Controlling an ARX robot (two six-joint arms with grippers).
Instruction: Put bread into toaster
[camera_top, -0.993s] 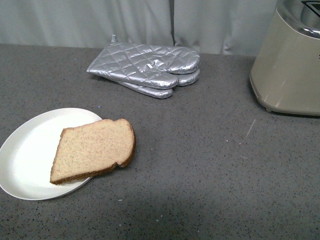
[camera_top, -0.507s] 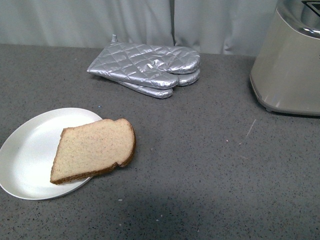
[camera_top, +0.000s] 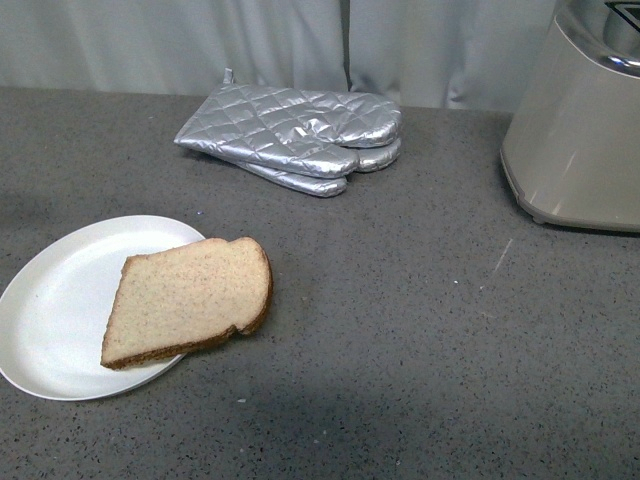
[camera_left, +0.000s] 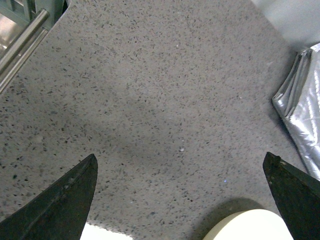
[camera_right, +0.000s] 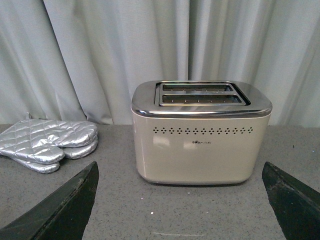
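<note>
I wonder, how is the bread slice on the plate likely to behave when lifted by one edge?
The bread looks thin and soft, so it would probably sag and dent under a firm pinch. Its crust end overhangs the rim of the plate, probably an easy edge to grip.

Left gripper (camera_left: 180, 157) and right gripper (camera_right: 180, 165) both spread wide, empty.
</note>
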